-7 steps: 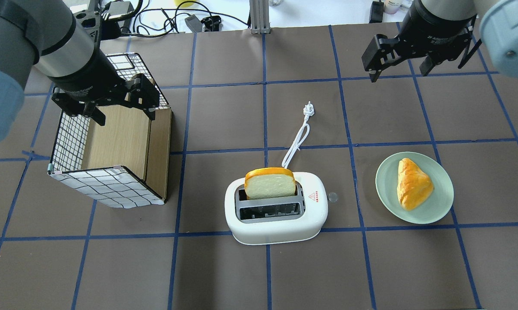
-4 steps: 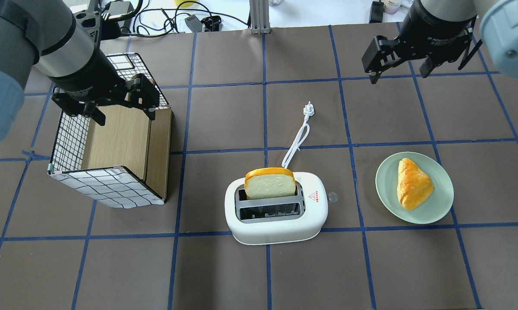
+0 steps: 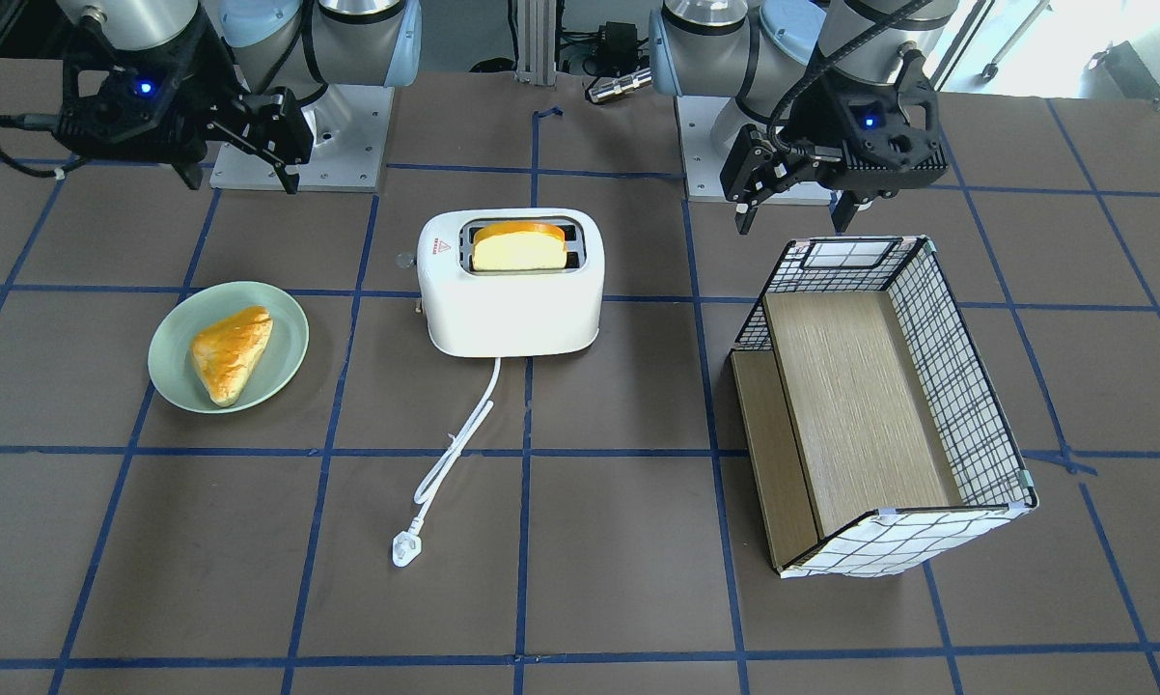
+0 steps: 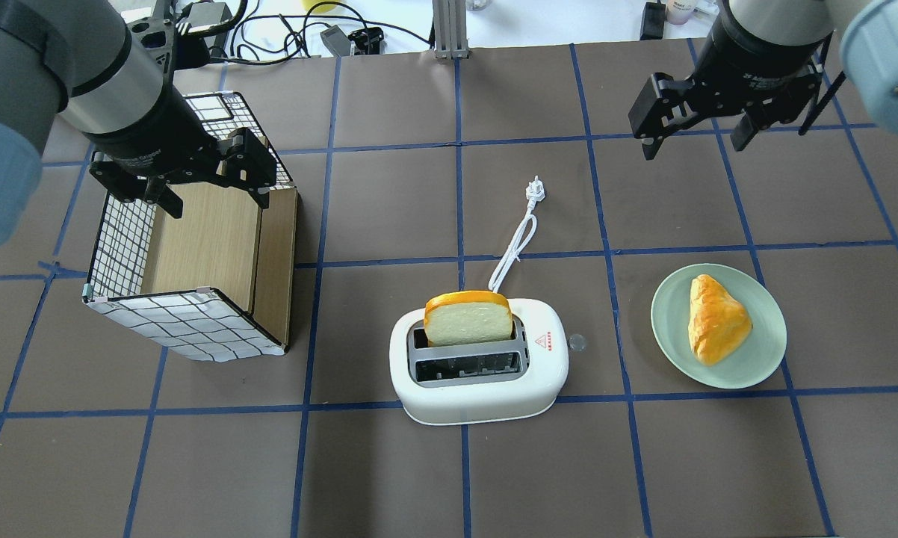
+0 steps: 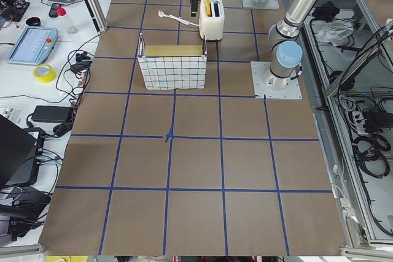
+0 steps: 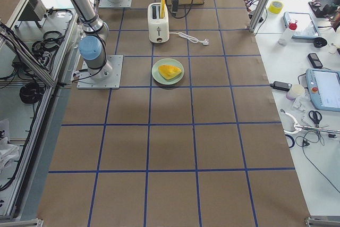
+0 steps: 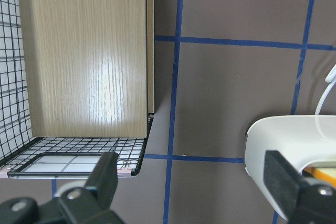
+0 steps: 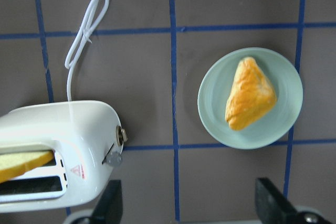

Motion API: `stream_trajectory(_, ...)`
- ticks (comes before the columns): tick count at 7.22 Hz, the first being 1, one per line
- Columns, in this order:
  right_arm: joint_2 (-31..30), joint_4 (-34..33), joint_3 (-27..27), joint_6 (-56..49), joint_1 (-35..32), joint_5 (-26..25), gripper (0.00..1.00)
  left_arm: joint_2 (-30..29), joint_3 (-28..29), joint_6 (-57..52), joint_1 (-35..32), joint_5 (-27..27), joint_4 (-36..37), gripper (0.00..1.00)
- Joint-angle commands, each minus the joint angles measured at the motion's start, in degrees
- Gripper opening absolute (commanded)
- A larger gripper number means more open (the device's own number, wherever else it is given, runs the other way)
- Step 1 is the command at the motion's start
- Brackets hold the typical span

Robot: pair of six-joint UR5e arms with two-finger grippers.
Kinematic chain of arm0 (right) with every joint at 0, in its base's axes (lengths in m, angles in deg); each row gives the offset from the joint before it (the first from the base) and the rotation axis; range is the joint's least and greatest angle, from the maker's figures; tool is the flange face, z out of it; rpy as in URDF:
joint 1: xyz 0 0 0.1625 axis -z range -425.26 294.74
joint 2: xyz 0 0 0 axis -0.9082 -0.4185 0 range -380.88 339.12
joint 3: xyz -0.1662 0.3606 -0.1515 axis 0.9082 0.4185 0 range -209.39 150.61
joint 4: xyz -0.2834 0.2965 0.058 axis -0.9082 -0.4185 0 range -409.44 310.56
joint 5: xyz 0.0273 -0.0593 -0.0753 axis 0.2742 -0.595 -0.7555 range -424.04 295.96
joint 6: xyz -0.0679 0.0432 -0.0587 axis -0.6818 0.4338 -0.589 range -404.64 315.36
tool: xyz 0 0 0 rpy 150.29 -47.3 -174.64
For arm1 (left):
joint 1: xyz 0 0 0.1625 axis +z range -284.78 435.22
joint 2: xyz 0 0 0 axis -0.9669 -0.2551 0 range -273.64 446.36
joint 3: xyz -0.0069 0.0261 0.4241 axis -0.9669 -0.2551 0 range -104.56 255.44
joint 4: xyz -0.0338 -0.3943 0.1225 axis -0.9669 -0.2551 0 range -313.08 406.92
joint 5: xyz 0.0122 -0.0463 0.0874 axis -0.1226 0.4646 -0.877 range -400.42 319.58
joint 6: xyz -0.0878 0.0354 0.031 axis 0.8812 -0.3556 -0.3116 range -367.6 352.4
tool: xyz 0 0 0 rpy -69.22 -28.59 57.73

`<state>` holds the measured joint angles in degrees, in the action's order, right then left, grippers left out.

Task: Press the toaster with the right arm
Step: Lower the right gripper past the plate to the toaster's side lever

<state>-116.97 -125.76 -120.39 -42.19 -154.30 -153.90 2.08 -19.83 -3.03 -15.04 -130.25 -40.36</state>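
The toaster [image 4: 479,394] sat at the overhead frame's lower center, a bread slice [image 4: 469,319] in one slot. The right gripper [image 4: 694,128] hung released at upper right, well apart from it.

You are looking at a dull brown desk [image 4: 389,478] that is carrying a grid of blue tape lines. The toaster [image 4: 479,400] is showing plain white, with grey around its slots and a small red triangle sticker [image 4: 545,341] on top, and its cord [image 4: 515,250] is trailing white. The bread slice [image 4: 469,321] is showing a cream face under an orange-yellow crust. The plate [image 4: 763,359] is reading pale green, and the pastry [image 4: 714,320] is glowing golden orange. The basket [image 4: 187,329] is wearing white checked with black lines around a pale wood-grain floor. The right gripper [image 3: 242,179] and the left gripper [image 3: 792,224] are showing black, each shining a blue light.
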Motion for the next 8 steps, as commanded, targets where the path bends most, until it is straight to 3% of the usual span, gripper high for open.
stream_trajectory(1,-5.84,7.86,-6.51,2.74,-0.09,2.21,0.44,0.00,0.00,0.00,0.00,0.00,0.00,1.00)
stream_trajectory(2,-9.17,6.64,-12.73,2.74,0.00,4.14,0.06,0.00,0.00,0.00,0.00,0.00,0.00,1.00)
stream_trajectory(3,-11.30,1.06,-17.84,2.74,0.00,4.25,0.00,0.00,0.00,0.00,0.00,0.00,0.00,1.00)
stream_trajectory(7,-9.83,-33.55,-30.44,2.65,0.26,6.97,0.00,0.00,0.00,0.00,0.00,0.00,0.00,1.00)
stream_trajectory(8,-8.69,-36.41,-31.33,2.91,0.26,8.19,0.00,0.00,0.00,0.00,0.00,0.00,0.00,1.00)
